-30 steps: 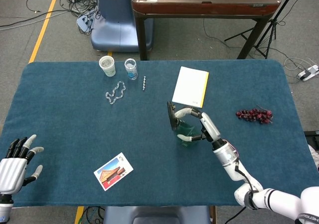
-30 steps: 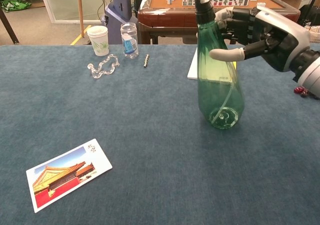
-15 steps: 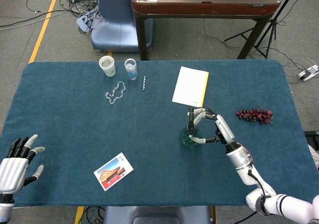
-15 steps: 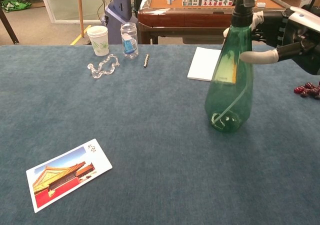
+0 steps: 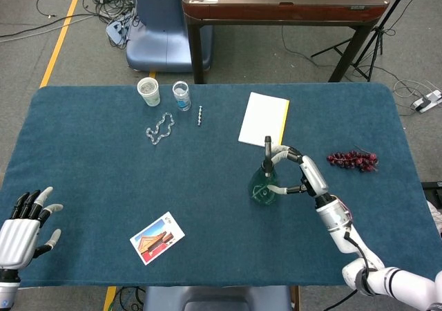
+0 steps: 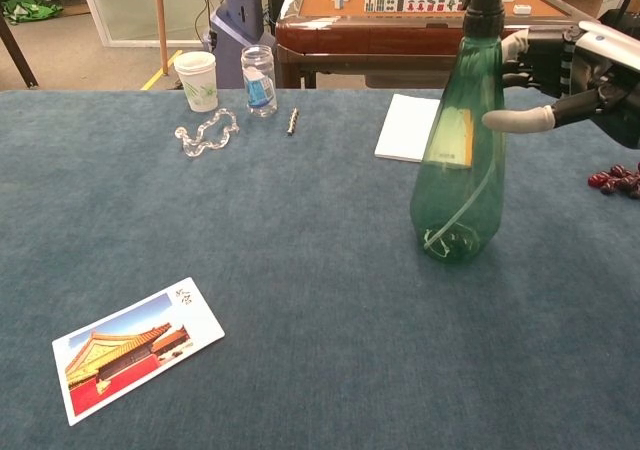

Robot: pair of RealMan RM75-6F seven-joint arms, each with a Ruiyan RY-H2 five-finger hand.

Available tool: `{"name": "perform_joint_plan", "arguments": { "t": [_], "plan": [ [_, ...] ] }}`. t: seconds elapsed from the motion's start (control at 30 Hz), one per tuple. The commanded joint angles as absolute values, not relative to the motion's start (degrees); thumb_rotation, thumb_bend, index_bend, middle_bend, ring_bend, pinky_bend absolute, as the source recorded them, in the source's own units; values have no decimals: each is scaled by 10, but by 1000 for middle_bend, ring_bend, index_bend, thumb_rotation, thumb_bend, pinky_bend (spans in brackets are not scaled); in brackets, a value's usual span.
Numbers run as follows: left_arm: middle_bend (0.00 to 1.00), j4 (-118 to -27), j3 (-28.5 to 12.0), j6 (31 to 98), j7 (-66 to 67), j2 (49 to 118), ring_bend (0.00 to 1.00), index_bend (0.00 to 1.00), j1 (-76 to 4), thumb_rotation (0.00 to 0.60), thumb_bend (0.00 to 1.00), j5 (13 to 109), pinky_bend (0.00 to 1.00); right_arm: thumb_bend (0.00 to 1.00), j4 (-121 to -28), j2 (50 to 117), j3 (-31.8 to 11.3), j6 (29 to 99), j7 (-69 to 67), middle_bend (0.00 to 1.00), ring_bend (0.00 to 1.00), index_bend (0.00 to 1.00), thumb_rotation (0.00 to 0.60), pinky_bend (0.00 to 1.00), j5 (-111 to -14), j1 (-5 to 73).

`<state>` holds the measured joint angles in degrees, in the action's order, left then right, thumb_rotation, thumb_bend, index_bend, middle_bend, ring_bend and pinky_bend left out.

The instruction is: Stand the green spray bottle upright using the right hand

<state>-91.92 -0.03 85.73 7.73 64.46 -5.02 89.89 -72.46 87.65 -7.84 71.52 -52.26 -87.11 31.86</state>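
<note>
The green spray bottle [image 5: 264,186] [image 6: 460,180] stands upright on the blue table [image 5: 103,173], just right of its middle, with the black nozzle on top. My right hand [image 5: 304,176] [image 6: 575,70] reaches in from the right and holds its upper part. The thumb lies across the front of the body and the fingers wrap behind the neck. My left hand [image 5: 19,231] rests open at the table's near-left edge, far from the bottle and holding nothing; only the head view shows it.
A white notebook [image 5: 264,119] [image 6: 408,127] lies just behind the bottle. Dark grapes [image 5: 353,160] [image 6: 615,180] lie to its right. A postcard [image 5: 157,238] lies near the front. At the back left are a paper cup [image 5: 148,91], a small jar [image 5: 181,95], a clear chain [image 5: 159,128] and a bolt [image 5: 199,115].
My right hand swung the tilted bottle rightwards and set it straight on its base. In the last half second it hardly moved. The left hand stayed put.
</note>
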Motion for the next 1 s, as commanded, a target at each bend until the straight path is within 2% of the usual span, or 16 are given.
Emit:
{"name": "perform_joint_plan", "arguments": {
  "t": [0.03,0.17,0.33,0.57,0.77,1.0],
  "plan": [
    [70,-919,0,857,77,644,45,311,-50,600,350,899,3,21,-726,873,-75,710,-518,244,155,419,600,167,-871,318],
    [70,-919,-1,856,77,645,45,311,-51,600,350,899,3,2,-729,863,-66,700,-496,206,136,363,600,136,-876,317],
    [70,-921,0,856,79,644,45,311,-52,600,350,901,3,0,-745,840,-49,689,-440,135,72,235,600,64,-880,310],
    [70,-922,-2,853,81,645,45,311,-55,600,350,900,3,0,-794,790,-30,695,-349,80,29,113,600,29,-877,286],
    [70,-923,-3,850,83,645,45,311,-57,600,350,900,3,0,-834,744,-20,716,-297,76,26,103,600,27,-879,261],
    [70,-929,-5,849,87,642,45,311,-61,600,350,900,3,0,-881,690,-11,743,-143,78,26,104,600,27,-869,227]
  ]
}}
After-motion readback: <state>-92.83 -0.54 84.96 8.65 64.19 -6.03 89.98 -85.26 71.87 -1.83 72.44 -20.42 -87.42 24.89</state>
